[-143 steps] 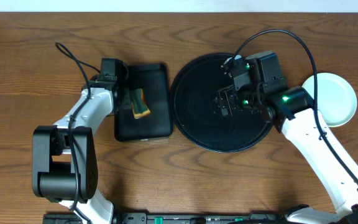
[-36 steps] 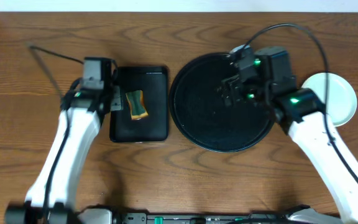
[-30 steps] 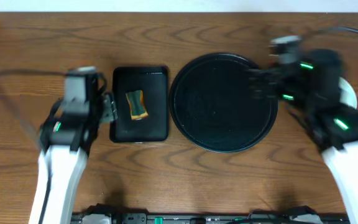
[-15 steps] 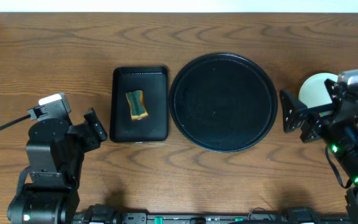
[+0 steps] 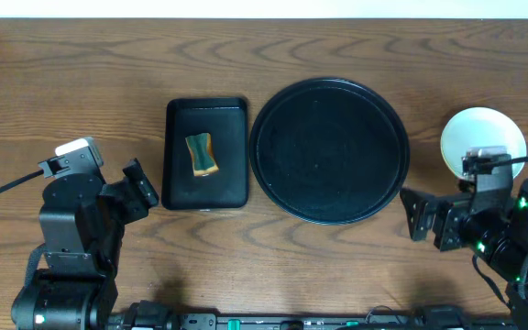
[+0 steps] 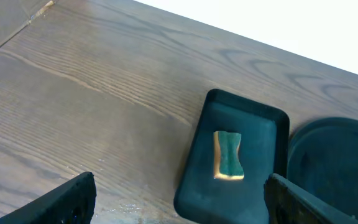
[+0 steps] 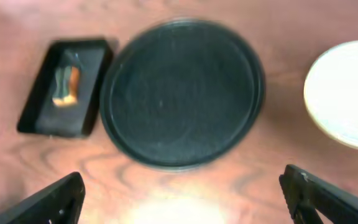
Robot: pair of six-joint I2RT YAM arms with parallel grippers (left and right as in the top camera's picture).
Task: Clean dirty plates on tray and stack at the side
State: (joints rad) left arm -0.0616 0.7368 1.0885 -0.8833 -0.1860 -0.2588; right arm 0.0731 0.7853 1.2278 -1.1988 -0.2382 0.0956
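Observation:
The round black tray (image 5: 328,151) lies at the table's middle with nothing on it; it also shows in the right wrist view (image 7: 182,93). The pale plates (image 5: 484,142) sit in one pile on the wood to its right (image 7: 347,93); how many are in the pile I cannot tell. My left gripper (image 5: 134,191) hangs open near the front left, its fingers (image 6: 67,202) wide apart above bare wood. Drawn back at the front right, below the plates, my right gripper (image 5: 429,218) is open and empty too (image 7: 188,205).
A rectangular black tray (image 5: 206,183) lies left of the round one, holding a yellow-green sponge (image 5: 202,154), which the left wrist view shows ahead of the fingers (image 6: 229,155). The table's far edge meets a white wall.
Both arms have pulled back from the trays toward the front edge. In the last half second the right arm dropped further toward me, uncovering the plate pile; the left arm stayed still.

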